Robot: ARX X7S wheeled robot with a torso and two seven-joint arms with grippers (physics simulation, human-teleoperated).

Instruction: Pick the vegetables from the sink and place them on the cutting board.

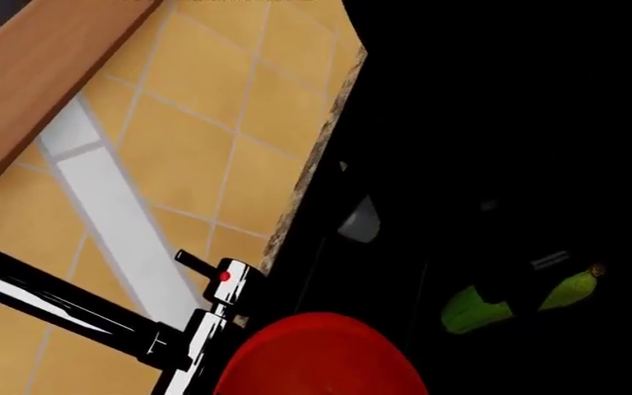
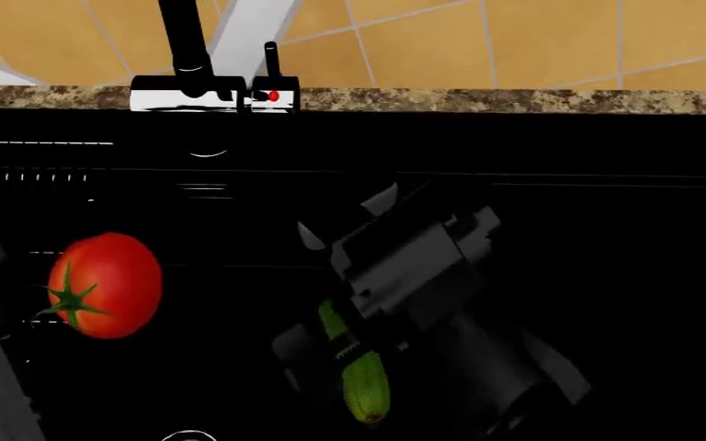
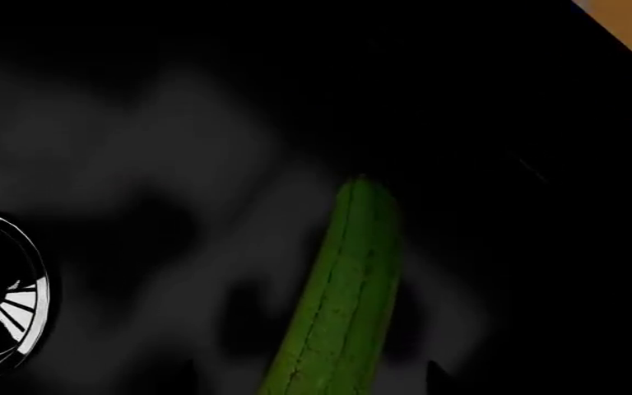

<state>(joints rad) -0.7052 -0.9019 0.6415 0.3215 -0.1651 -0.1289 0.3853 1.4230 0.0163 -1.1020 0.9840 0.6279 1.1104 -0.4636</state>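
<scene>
A: Where's the tomato?

B: Up at the left of the head view, over the black sink, green stem star facing left. The left arm's dark links run just beside it on that edge. The left wrist view has the same tomato filling its near edge, so it sits right at the left hand. I cannot see the fingers themselves, so I cannot tell whether they are clamped on it or apart.

A: And the cucumber?

B: Down in the basin, near the middle of the head view, one blunt end pointing toward the robot. The right arm lies across its far part, and the right hand is down on it.

A: Clamped?

B: Cannot tell. The right wrist view shows the cucumber running away from the camera over the sink floor, with the chrome drain well off to one side, but no fingers.

A: Anything else?

B: The faucet stands behind the sink on a speckled tabletop edge, chrome base with a red dot, orange tiles behind. From the left wrist, the cucumber shows in two bright green pieces with something dark across it.
</scene>
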